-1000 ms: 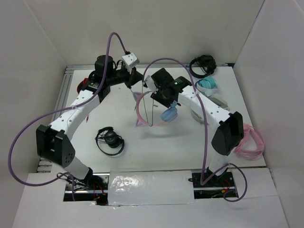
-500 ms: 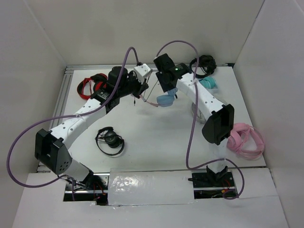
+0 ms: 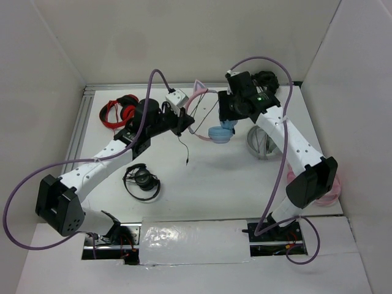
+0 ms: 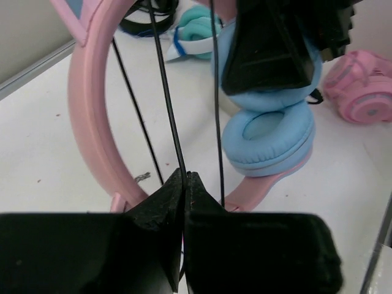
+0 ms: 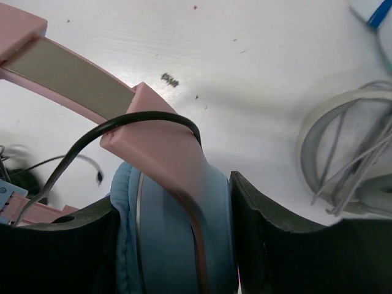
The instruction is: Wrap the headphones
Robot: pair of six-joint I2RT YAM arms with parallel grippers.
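We see the right gripper [image 5: 174, 208] clamping the blue ear cup [image 5: 165, 251] of the headphones [image 4: 86, 122], the left gripper [image 4: 185, 177] pinched tight on the black cable [image 4: 166, 104].

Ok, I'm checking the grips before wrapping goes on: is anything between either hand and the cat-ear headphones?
Nothing visible. The left hand pinches the black cable directly, and the right hand clamps the blue ear cup itself.
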